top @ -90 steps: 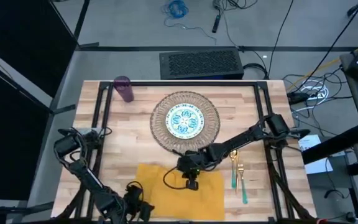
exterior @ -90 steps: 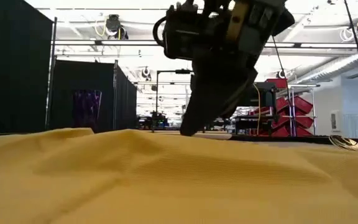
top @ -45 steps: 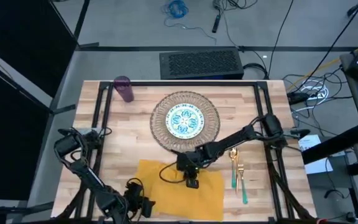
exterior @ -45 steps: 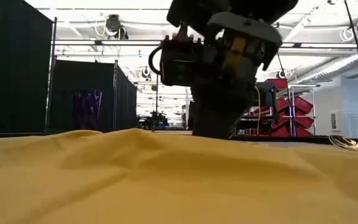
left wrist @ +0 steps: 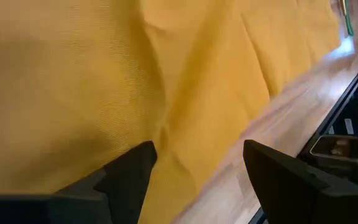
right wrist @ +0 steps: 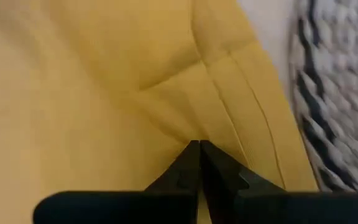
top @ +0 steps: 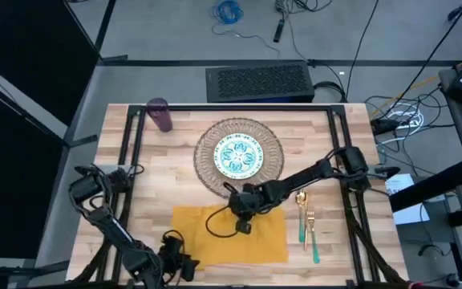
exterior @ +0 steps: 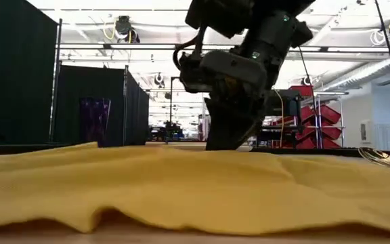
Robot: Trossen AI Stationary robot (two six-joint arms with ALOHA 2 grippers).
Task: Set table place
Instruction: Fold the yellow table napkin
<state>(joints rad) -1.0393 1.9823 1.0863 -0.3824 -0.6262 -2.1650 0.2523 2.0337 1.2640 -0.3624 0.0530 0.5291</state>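
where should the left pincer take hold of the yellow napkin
Probably at the near-left edge of the napkin, coming in low from the table's front side. That edge lies closest to the left pincer, which is open right over the cloth, and the low view shows the front hem rippled slightly off the wood. The right pincer is shut on the cloth's far-right part.

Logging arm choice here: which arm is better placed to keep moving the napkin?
Right. The right gripper is already shut on the napkin beside the mat; the left gripper waits open at the table's near edge.
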